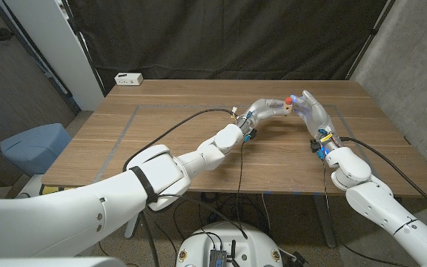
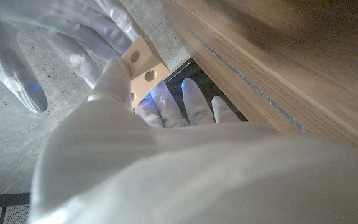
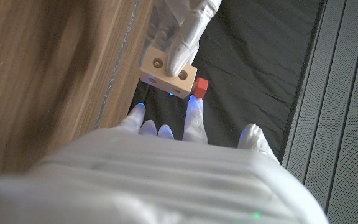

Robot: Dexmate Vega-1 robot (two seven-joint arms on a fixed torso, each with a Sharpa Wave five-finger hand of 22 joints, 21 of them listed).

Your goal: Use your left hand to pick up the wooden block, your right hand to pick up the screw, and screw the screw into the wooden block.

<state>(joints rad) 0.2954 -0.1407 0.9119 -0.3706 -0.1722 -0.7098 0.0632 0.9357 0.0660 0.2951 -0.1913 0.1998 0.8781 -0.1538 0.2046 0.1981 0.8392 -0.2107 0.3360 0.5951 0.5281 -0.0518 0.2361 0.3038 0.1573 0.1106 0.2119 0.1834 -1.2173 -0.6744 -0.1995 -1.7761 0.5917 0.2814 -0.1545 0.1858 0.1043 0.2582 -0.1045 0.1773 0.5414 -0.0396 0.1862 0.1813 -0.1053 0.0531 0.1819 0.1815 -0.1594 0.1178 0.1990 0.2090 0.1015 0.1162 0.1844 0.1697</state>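
Observation:
The wooden block (image 1: 286,109), pale with round holes, is held above the table's far middle by my left hand (image 1: 267,110). In the left wrist view my thumb lies across the block (image 2: 144,66). In the right wrist view my left hand's fingers (image 3: 185,28) clamp the block (image 3: 165,74). The red-headed screw (image 3: 201,88) sticks out of the block's end, and its head (image 1: 289,98) shows between both hands. My right hand (image 1: 311,110) faces the block with spread fingers (image 2: 73,56). One fingertip (image 3: 194,104) is at the screw head. Whether it grips the screw is unclear.
A white power strip (image 1: 128,78) lies at the table's far left corner. Black cables (image 1: 176,130) run across the wooden table (image 1: 169,137) along both arms. A black curtain hangs behind the table. A blue seat (image 1: 34,144) stands left of the table.

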